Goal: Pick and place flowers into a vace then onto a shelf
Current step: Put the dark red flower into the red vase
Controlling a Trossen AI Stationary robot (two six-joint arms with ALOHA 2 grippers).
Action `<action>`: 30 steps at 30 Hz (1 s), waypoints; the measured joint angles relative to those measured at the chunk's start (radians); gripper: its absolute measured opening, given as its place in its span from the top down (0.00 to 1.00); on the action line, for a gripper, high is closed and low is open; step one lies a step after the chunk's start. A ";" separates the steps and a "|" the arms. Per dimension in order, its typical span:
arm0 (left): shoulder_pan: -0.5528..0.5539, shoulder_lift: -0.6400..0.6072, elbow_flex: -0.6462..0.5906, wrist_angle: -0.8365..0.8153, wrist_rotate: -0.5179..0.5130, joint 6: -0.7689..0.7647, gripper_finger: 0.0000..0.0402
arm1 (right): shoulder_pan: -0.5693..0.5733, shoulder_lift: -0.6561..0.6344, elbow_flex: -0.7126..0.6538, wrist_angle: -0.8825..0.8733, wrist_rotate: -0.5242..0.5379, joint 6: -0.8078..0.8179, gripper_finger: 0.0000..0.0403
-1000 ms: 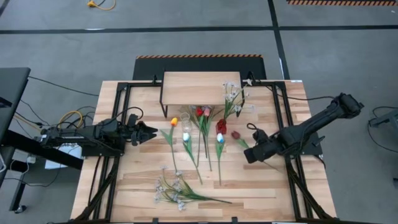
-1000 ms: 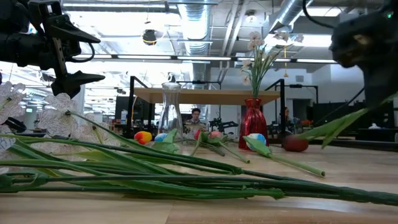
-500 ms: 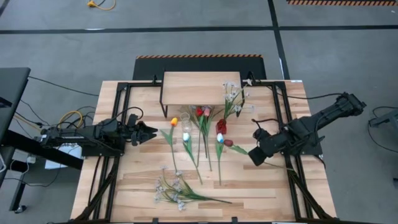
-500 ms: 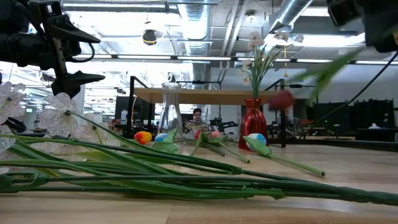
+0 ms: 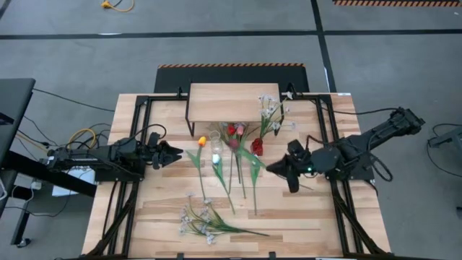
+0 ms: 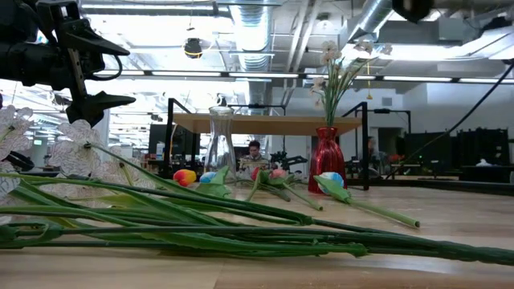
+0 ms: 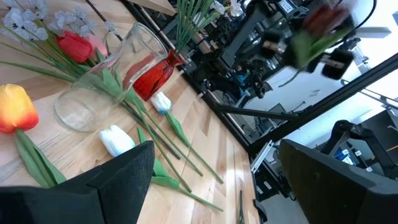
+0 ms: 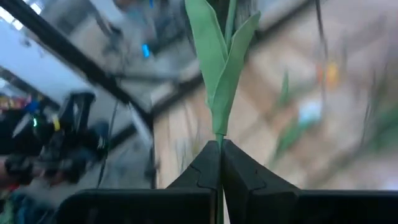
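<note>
Your right gripper (image 8: 219, 163) has its fingers clamped on a dark-red tulip's (image 7: 323, 18) green stem, holding it in the air beside the red vase (image 5: 257, 146) — your left gripper (image 5: 175, 154) waits spread wide and empty over the surface's (image 5: 303, 220) left side, other tulips (image 5: 216, 170) lying between.

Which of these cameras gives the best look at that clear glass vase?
The low view: the clear glass vase stands upright in full side profile, empty, left of the red vase. The left wrist view shows it close but tilted in the picture. From above, the high view shows only a faint rim. The right wrist view doesn't show it.
</note>
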 joint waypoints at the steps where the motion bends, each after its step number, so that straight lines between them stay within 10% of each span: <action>1: 0.000 0.000 0.000 0.000 0.000 0.000 0.17 | -0.003 0.006 0.000 0.049 0.036 -0.057 1.00; 14: 0.000 0.000 0.000 0.000 0.000 0.000 0.17 | -0.017 0.176 -0.019 0.717 0.509 -0.672 1.00; 24: 0.000 0.000 0.000 0.000 0.000 0.000 0.17 | -0.017 0.329 -0.376 1.769 0.340 -1.007 1.00; 30: 0.000 0.000 0.000 0.001 0.000 0.000 0.17 | -0.077 0.372 -0.444 1.784 0.128 -0.946 1.00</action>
